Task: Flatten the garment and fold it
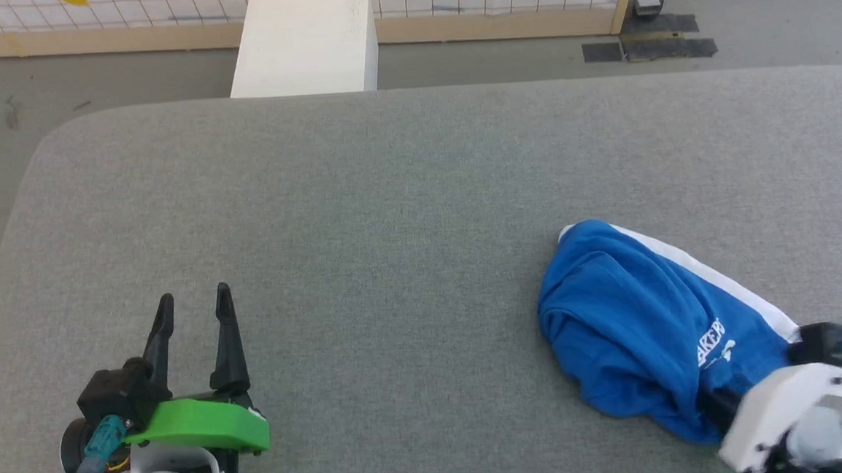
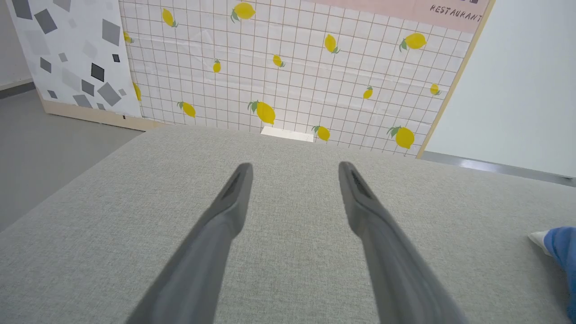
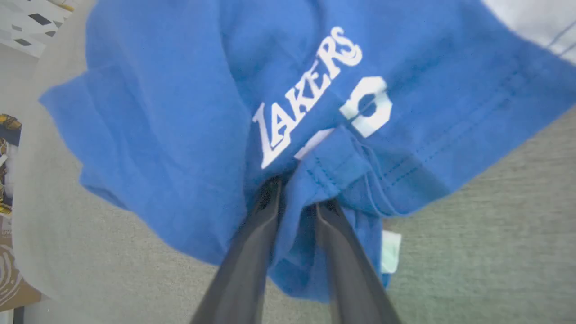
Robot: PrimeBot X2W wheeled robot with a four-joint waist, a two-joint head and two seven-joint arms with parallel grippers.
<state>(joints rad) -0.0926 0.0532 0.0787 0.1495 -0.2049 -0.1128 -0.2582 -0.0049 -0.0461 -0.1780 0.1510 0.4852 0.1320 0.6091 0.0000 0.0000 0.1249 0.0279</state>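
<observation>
From my station, the grey fabric-covered table point(image 1: 389, 194) took up most of the head view, its rounded left corner toward the floor. Beyond its far edge stood a gridded wall panel printed with lemons point(image 2: 292, 67), and a white block point(image 1: 303, 42) sat against the panel's base.

The garment point(image 1: 638, 325), a pair of bright blue shorts, lay crumpled in a heap at the table's right side, near the front edge. Its white waistband point(image 1: 708, 277) ran diagonally along the heap's far right side.

My left gripper point(image 1: 194, 294) was at the front left of the table, well apart from the shorts. Its dark fingers point(image 2: 216, 234) were spread wide with nothing between them, and only bare grey cloth lay under them.

My right gripper point(image 3: 300, 198) was at the near right end of the heap, its jaws about half open and opening around a stitched fold of the blue hem. The fingertips were hidden under the cloth.

Just above that fold, the right wrist view showed the white "LAKERS" print point(image 3: 306, 94). A small white tag point(image 3: 390, 252) hung at the hem beside the fingers.
</observation>
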